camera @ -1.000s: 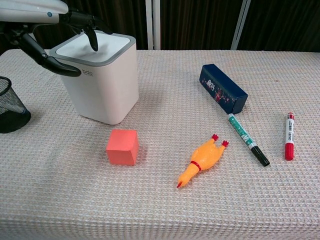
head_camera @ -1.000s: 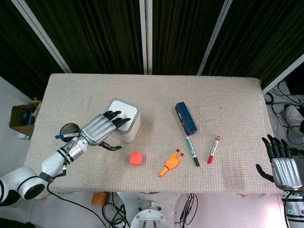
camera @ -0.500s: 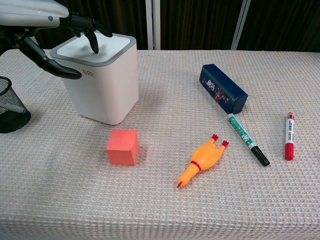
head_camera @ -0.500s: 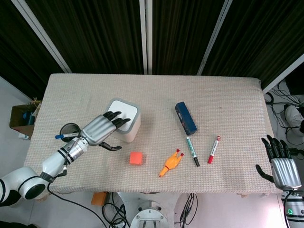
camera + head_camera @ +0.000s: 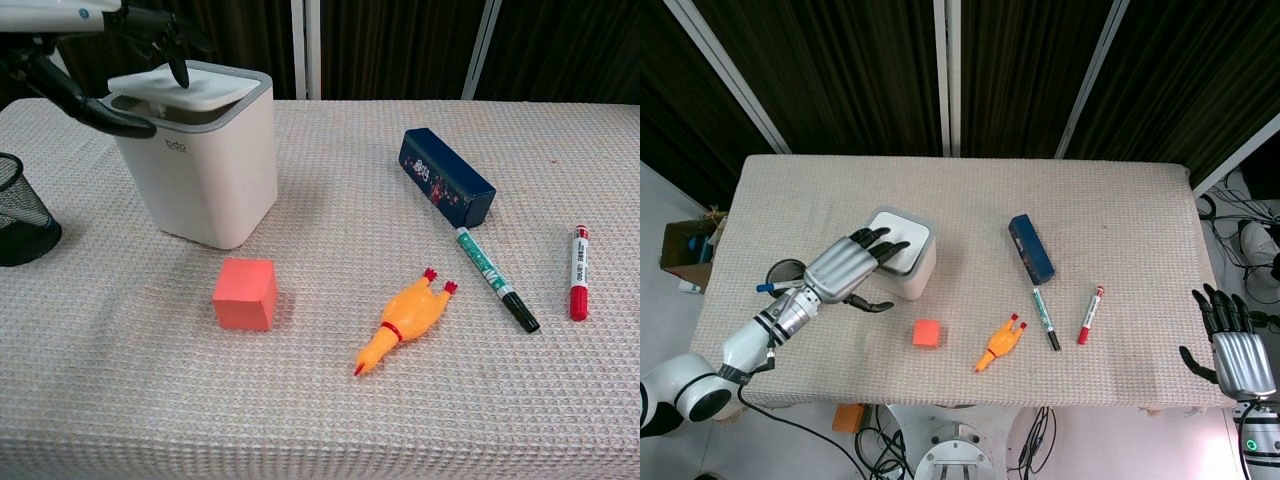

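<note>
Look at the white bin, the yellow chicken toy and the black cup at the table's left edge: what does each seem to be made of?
White bin: probably smooth matte plastic, judging by its even, seamless walls and grey rim. Chicken toy: likely soft rubber or vinyl, with a glossy moulded skin. Black cup: apparently wire mesh, since the weave shows through.

You have a table (image 5: 1120, 200) covered in a beige waffle-weave cloth. On it sit a white bin (image 5: 200, 165) at the left, a black mesh cup (image 5: 20, 215) just to the left of it, a red cube (image 5: 245, 293), a rubber chicken (image 5: 400, 322), a dark blue box (image 5: 447, 190), a green marker (image 5: 492, 275) and a red marker (image 5: 578, 270).
</note>
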You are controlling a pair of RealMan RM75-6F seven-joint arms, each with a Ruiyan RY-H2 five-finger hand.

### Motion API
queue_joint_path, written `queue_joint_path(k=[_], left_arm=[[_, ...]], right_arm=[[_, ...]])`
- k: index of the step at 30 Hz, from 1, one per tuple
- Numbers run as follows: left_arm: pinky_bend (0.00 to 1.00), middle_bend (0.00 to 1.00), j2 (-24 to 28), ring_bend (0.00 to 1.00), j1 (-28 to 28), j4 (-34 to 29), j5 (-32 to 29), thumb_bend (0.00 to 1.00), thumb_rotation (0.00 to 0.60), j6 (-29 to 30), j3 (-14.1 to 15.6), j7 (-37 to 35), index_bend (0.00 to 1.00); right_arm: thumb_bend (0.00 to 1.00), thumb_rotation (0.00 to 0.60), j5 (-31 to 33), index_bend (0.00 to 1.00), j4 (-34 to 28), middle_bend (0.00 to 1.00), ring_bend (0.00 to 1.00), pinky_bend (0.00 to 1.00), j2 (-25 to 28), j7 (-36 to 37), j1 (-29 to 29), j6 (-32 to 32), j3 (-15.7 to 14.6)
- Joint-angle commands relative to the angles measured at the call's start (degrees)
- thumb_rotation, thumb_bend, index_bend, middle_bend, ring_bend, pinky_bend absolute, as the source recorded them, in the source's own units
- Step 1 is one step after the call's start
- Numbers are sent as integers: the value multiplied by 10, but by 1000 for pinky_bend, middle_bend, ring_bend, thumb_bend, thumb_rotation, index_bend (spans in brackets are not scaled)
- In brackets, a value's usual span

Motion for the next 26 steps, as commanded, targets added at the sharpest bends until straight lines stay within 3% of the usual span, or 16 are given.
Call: queue_joint_path(k=[1, 8, 14, 20, 26], left_arm=[[201, 238, 30, 61, 27, -26, 20, 174, 250, 45, -4, -9, 84], [202, 195, 52, 60, 145, -26, 72, 170, 256, 188, 52, 3, 85], [201, 138, 2, 61, 266, 73, 100, 162, 243, 320, 101, -56, 85], [201, 138, -52, 60, 320, 162, 98, 161, 240, 340, 128, -123, 85], [201, 138, -102, 60, 346, 230, 123, 162, 243, 374, 125, -126, 85]], right_arm=[[216, 600, 0, 0, 2, 0, 0, 0, -1, 2, 0, -1, -1], [216, 600, 5, 0, 12, 0, 0, 0, -4, 15, -1, 1, 3], [216, 600, 8, 0, 17, 0, 0, 0, -6, 15, 1, -6, 2], [216, 600, 8, 0, 16, 0, 0, 0, -8, 12, 2, -12, 0], [215, 600, 6, 0, 10, 0, 0, 0, -5, 11, 0, -6, -1]])
